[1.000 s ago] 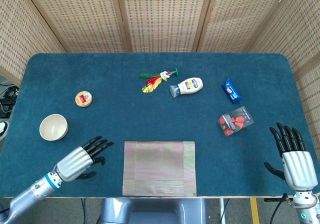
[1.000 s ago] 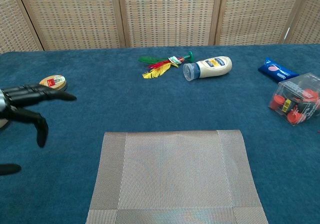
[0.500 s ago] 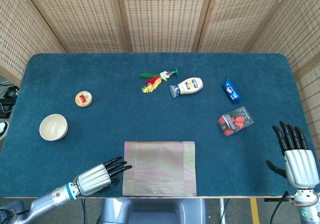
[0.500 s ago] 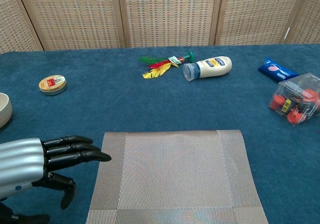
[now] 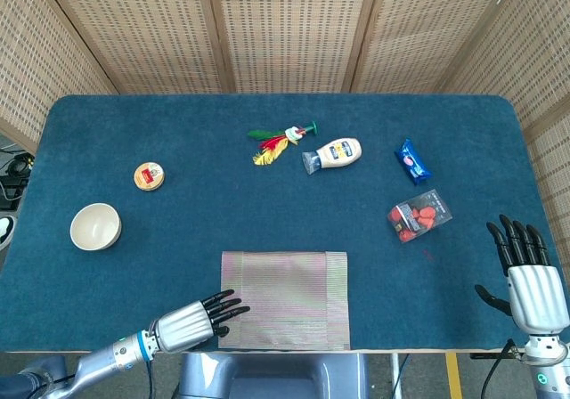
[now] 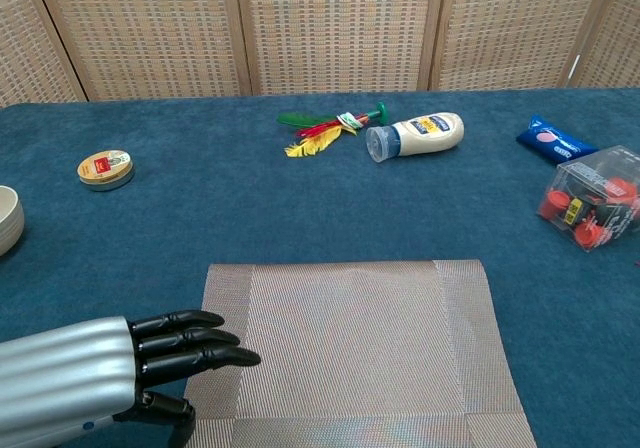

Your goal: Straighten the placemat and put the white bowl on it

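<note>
The left hand [image 5: 194,321] is down low at the near edge of the table. Its fingers [image 6: 190,340] are stretched out flat and a bit apart, and it holds nothing. The black fingertips lie over the left border of the placemat [image 5: 285,298]. I cannot tell if they press on it or just float above it.

The right hand [image 5: 525,279] is far off at the right edge, fingers up and spread, holding nothing too.

The placemat lies flat near the front of the table, in the middle. Its sides look about even with the table edge, so there may be only a little fixing left to do. The white bowl [image 5: 95,226] sits by itself out to the left, well away from the mat, so it has not been put on yet.

What could go wrong? If the left hand pushes or drags sideways, the thin mat could bunch up or turn crooked. It is close to the front edge, so a pull that way could slide it partly off the table. Later, the bowl is round and smooth, so it might slip or tip if the fingers do not get a good hold. A small round tin [image 5: 149,176] sits near the bowl and could get bumped.
</note>
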